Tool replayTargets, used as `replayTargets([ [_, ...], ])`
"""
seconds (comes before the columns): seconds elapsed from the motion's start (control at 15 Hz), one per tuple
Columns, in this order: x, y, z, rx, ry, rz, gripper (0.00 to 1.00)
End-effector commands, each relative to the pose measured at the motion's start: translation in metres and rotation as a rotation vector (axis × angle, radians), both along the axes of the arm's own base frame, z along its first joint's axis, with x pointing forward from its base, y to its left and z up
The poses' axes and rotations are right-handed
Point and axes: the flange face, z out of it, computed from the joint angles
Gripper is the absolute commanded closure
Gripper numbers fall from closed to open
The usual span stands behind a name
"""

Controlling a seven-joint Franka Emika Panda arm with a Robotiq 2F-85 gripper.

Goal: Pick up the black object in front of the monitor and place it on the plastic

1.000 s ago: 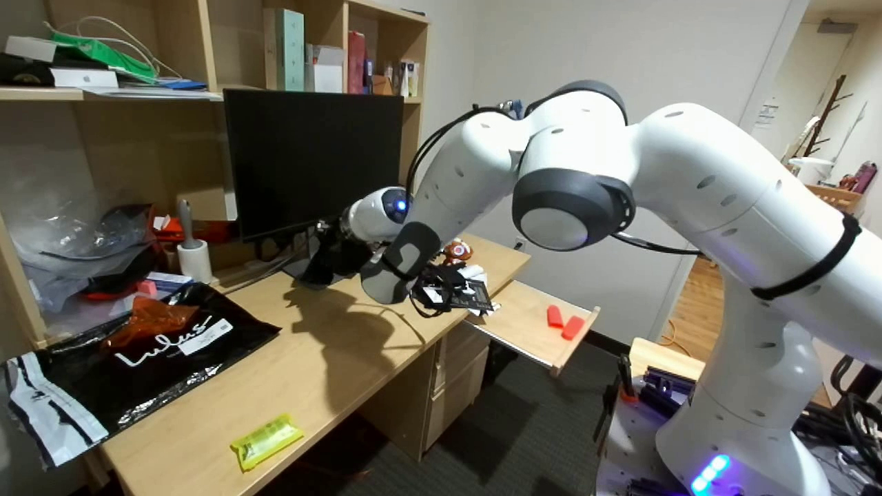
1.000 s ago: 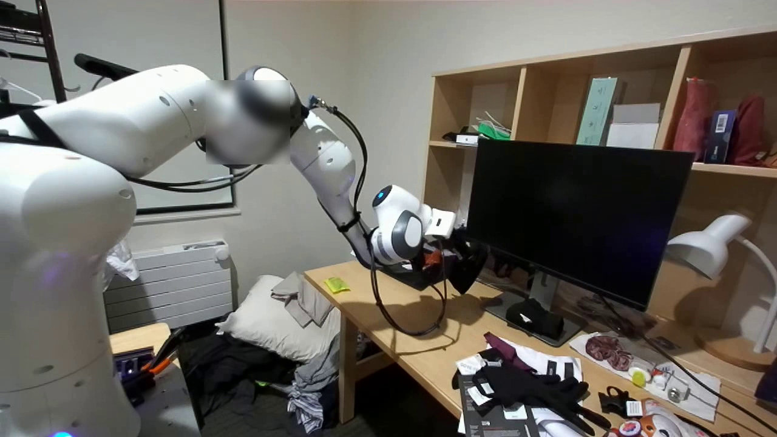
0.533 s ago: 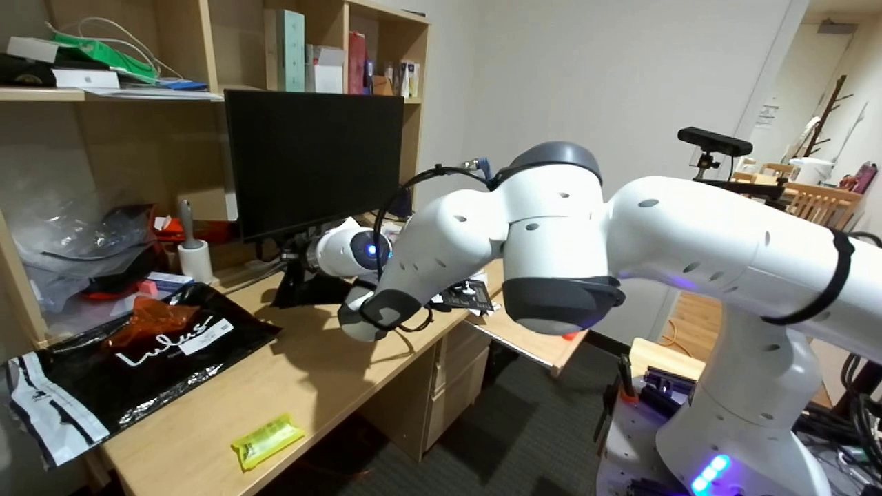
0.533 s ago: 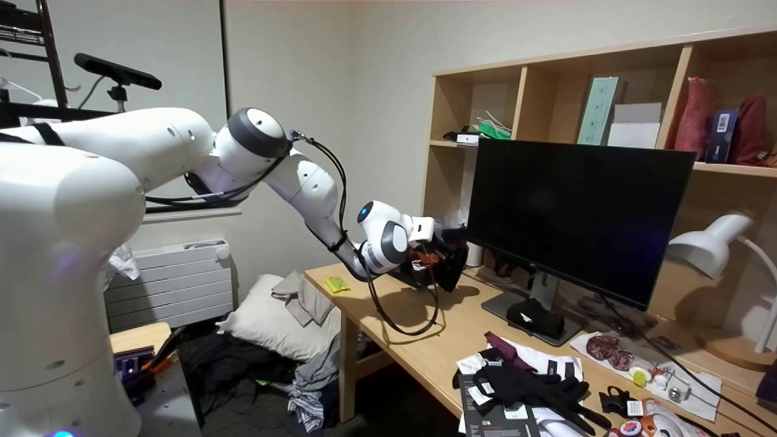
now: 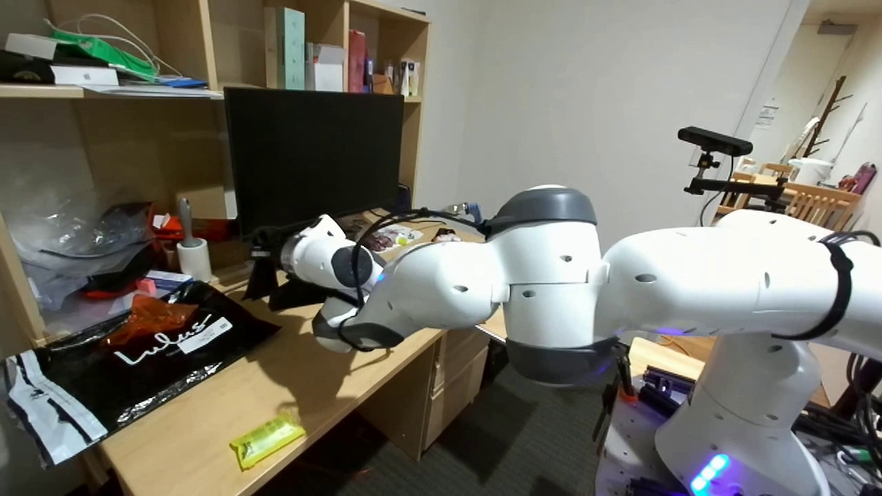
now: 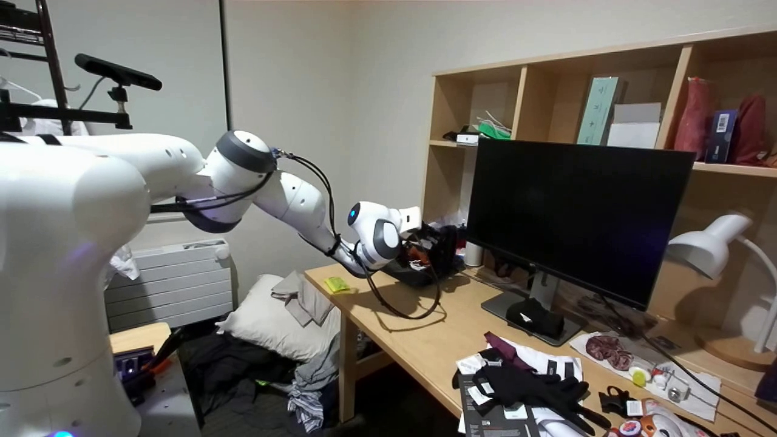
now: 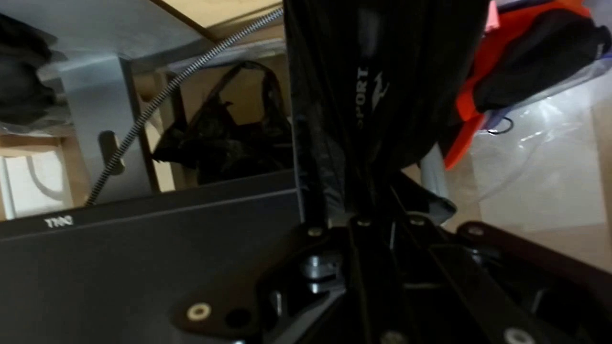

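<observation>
One black object (image 7: 377, 110) hangs beneath your gripper (image 7: 370, 220), which clamps its upper end above the desk (image 5: 196, 417); the plastic (image 5: 148, 375) lies spread on it, reaching past its end edge.

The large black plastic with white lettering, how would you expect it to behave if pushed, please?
The plastic is probably floppy: its near edge looks wrinkled. Its shiny glints suggest it may slide fairly easily on the desk. The crumpled orange piece lying on it would likely shift along with it.
</observation>
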Motion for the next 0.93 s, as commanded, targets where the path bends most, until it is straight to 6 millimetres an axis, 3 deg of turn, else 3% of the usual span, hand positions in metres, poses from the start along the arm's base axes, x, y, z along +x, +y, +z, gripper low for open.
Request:
replayTargets([
  [0.0, -0.003, 0.032, 0.037, -0.058, -0.060, 0.047, 0.93],
  [0.13, -0.004, 0.046, 0.054, -0.075, -0.081, 0.065, 0.93],
  [0.27, -0.011, 0.049, 0.042, -0.068, -0.050, 0.062, 0.94],
  [0.33, -0.008, 0.050, 0.047, -0.050, -0.063, 0.062, 0.94],
  [0.6, -0.011, 0.052, 0.038, -0.049, -0.047, 0.064, 0.96],
  [0.87, -0.008, 0.080, 0.043, -0.127, -0.044, 0.150, 0.94],
])
